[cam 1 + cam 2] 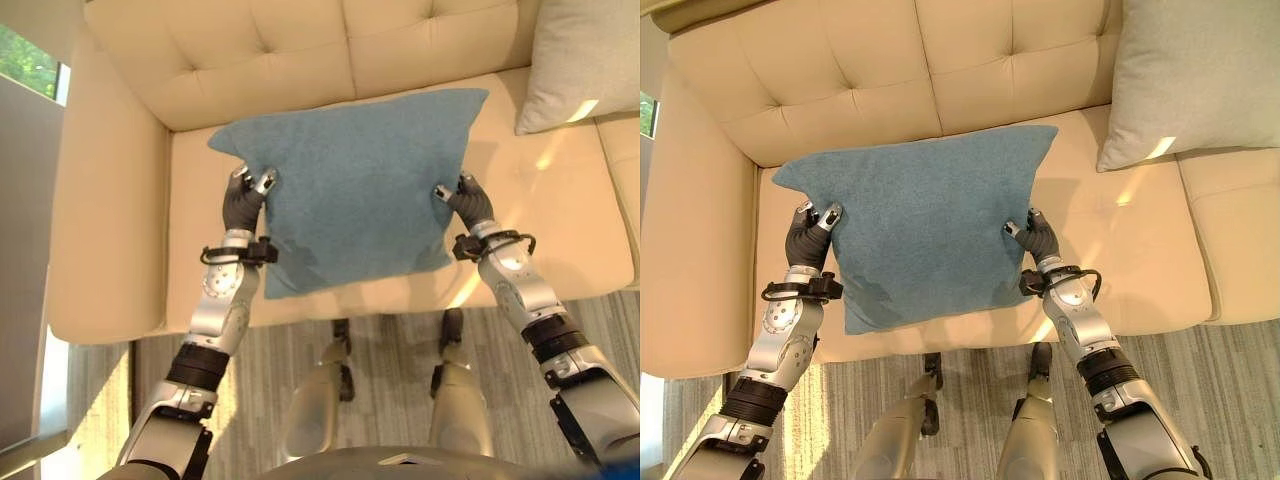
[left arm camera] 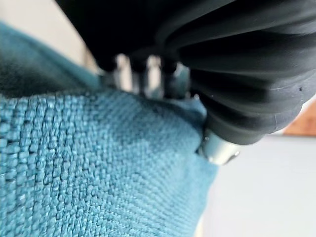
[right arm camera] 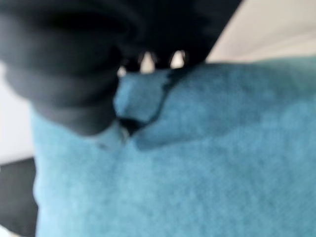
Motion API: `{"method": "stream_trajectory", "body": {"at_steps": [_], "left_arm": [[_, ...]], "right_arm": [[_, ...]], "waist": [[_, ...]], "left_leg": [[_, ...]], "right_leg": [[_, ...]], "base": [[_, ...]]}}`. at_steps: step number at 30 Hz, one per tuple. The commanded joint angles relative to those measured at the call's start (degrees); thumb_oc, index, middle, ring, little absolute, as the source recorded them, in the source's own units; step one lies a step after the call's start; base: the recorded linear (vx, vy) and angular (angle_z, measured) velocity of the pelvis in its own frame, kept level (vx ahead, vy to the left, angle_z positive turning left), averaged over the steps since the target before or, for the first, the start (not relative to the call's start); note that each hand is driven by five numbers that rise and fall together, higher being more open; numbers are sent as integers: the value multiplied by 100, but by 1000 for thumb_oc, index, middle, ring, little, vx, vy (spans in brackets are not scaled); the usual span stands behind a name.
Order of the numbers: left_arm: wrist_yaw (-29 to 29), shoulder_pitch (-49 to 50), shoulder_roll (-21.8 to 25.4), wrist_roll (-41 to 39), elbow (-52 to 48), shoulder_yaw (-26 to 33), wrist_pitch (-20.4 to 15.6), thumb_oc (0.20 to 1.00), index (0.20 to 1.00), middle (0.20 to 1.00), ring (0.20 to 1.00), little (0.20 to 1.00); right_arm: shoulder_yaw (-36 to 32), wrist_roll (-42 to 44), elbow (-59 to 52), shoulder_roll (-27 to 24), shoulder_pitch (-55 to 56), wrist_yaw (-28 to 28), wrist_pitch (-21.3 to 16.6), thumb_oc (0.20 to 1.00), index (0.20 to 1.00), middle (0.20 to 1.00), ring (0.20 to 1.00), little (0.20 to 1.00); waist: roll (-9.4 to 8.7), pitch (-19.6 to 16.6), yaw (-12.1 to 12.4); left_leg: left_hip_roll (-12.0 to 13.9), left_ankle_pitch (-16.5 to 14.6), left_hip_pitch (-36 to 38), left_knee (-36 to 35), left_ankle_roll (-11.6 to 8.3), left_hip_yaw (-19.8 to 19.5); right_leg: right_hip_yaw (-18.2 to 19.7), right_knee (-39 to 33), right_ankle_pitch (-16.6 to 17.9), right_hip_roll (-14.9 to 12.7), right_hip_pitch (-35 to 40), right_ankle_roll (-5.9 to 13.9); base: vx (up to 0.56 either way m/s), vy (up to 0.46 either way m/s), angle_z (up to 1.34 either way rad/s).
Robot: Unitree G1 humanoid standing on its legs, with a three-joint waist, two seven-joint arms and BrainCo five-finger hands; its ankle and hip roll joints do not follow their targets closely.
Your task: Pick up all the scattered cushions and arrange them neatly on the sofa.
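Note:
A blue cushion hangs above the seat of the cream sofa, held between both hands. My left hand pinches its left edge and my right hand pinches its right edge. The blue weave shows close up in the left wrist view, with my fingers curled into the cloth. In the right wrist view the cushion's blue cloth is bunched under the right hand. A light grey cushion leans against the sofa back at the right.
The sofa's left armrest stands beside my left arm. Its tufted backrest rises behind the blue cushion. Grey striped carpet lies in front of the sofa. A window shows at the far left.

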Motion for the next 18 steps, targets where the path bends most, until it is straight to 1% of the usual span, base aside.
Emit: {"method": "stream_trajectory", "body": {"at_steps": [1, 2, 3, 5, 6, 8, 9, 13, 14, 18], "left_arm": [[-89, -448, -43, 23, -432, -206, -373, 200, 200, 200, 200, 200], [-4, -447, -129, -53, -342, -236, -341, 200, 200, 200, 200, 200], [199, -540, -279, -147, -98, -316, -342, 200, 200, 200, 200, 200], [284, -608, -292, -104, -28, -360, -351, 200, 200, 200, 200, 200], [436, -804, -283, -41, 102, -481, -345, 200, 200, 200, 200, 200], [554, -1022, -235, 27, 217, -570, -325, 200, 200, 200, 200, 200], [555, -1030, -233, 27, 220, -570, -326, 200, 200, 200, 200, 200], [862, -1695, -37, 255, 355, -793, -309, 200, 200, 200, 200, 200], [862, -1706, -34, 255, 359, -793, -310, 200, 200, 200, 200, 200], [1080, -2476, 207, 536, 681, -1022, -283, 200, 200, 200, 200, 200]], "right_arm": [[261, -188, -1051, 519, -415, 124, -632, 200, 200, 200, 200, 200], [191, -154, -1071, 583, -407, 11, -655, 200, 200, 200, 200, 200], [88, -75, -1023, 713, -413, -200, -715, 200, 200, 200, 200, 200], [39, -79, -1013, 750, -429, -300, -744, 200, 200, 200, 200, 200], [-3, -139, -1017, 797, -523, -507, -784, 200, 200, 200, 200, 200], [-37, -224, -998, 773, -693, -710, -787, 200, 200, 200, 200, 200], [-39, -224, -997, 773, -700, -711, -787, 200, 200, 200, 200, 200], [9, -477, -963, 719, -1283, -1110, -760, 200, 200, 200, 200, 200], [6, -477, -960, 719, -1293, -1111, -760, 200, 200, 200, 200, 200], [87, -778, -716, 551, -1944, -1451, -701, 200, 200, 200, 200, 200]], "waist": [[-425, -279, 31], [-453, -307, 12], [-513, -353, -32], [-541, -368, -47], [-603, -409, -80], [-656, -437, -94], [-660, -443, -95], [-776, -475, -114], [-780, -481, -116], [-860, -466, -133]], "left_leg": [[184, -480, 137, 225, -501, 35], [197, -490, 171, 227, -498, 31], [211, -512, 247, 219, -489, 18], [219, -521, 274, 213, -488, 10], [230, -537, 313, 208, -487, -9], [249, -551, 341, 209, -488, -10], [244, -533, 322, 205, -485, -10], [266, -587, 288, 264, -487, -19], [260, -567, 265, 262, -483, -20], [252, -576, 54, 327, -491, -87]], "right_leg": [[193, -14, -264, 179, 16, -173], [185, -13, -273, 185, 57, -177], [175, -24, -287, 198, 138, -179], [177, -29, -296, 202, 169, -180], [176, -48, -306, 220, 220, -179], [169, -62, -306, 230, 250, -173], [170, -72, -287, 227, 235, -173], [161, -72, -302, 249, 242, -169], [162, -80, -282, 244, 223, -170], [168, -49, -264, 251, 87, -168]], "base": [[0, 0, 0], [40, 22, -1], [51, 27, -2], [33, 13, -1], [0, 0, 0], [18, 4, 1], [0, 0, 0], [5, 5, -4], [9, -3, -4], [-2, 0, -1]]}}
